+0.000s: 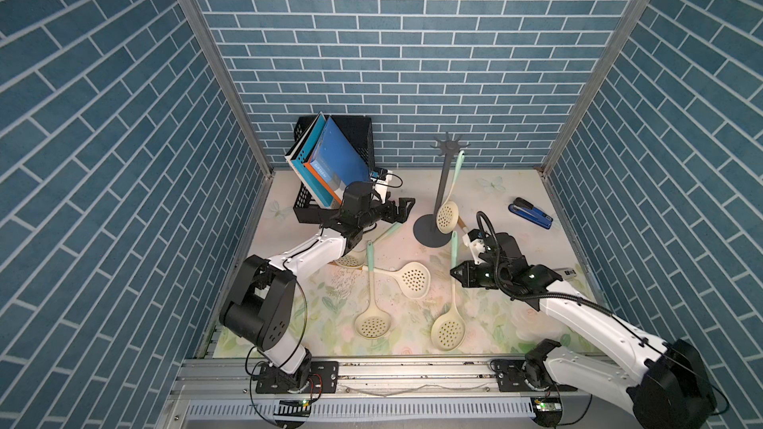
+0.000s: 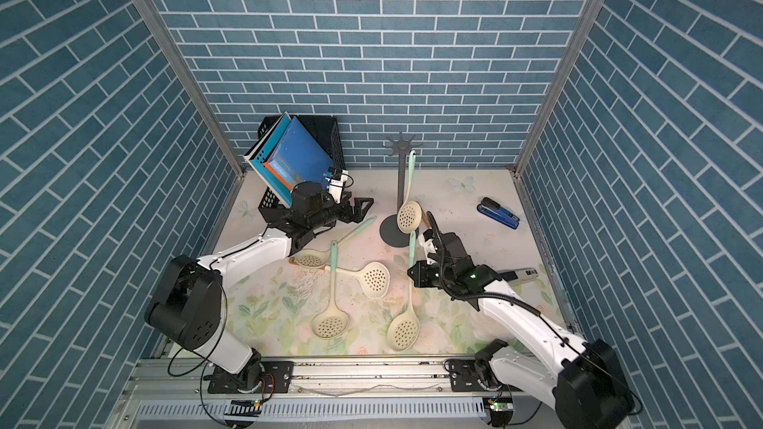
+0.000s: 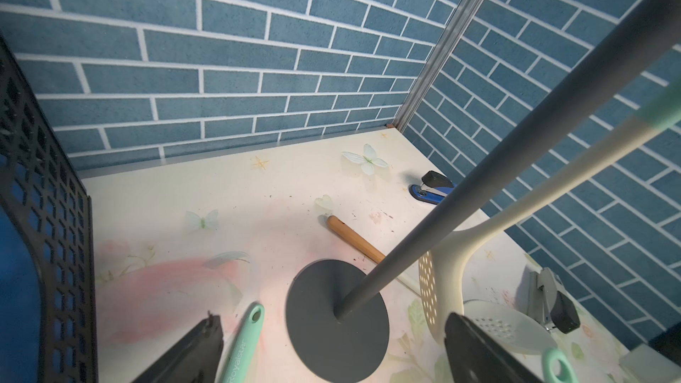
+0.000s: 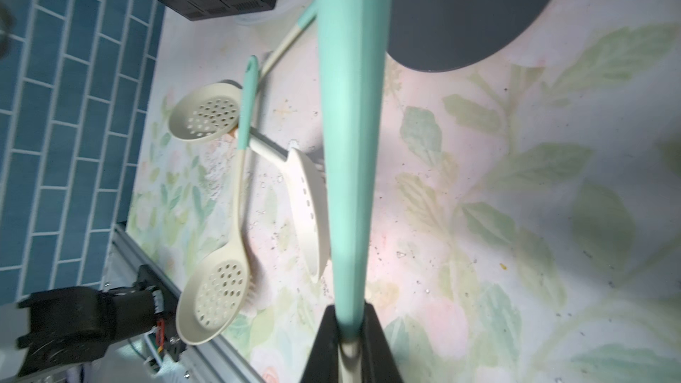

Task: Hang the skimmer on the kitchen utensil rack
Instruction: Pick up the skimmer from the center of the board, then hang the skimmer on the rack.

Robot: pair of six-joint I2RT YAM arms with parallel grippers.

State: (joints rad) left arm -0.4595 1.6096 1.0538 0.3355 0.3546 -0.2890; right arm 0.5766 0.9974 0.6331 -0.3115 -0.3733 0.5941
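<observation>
In a top view, the right gripper (image 1: 456, 272) pinches a cream perforated skimmer (image 1: 448, 328) by its mint handle. Its head is near the counter's (image 1: 516, 323) front edge, well in front of the tall dark grey metal rack (image 1: 442, 183). Left wrist view: the left gripper (image 3: 333, 320) is spread wide. Right wrist view: the jaws clamp that handle.

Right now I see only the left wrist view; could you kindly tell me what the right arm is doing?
Observer: The right gripper has its fingers shut on the mint handle of the held skimmer.
Operator: Thank you; is anything on the rack's hooks?
Observer: Yes, the hung skimmer hangs by its handle end from one hook at the crown of the kitchen utensil rack.
Operator: And how many lie loose?
Observer: Four loose skimmers lie on the table, one partly under the left arm.
</observation>
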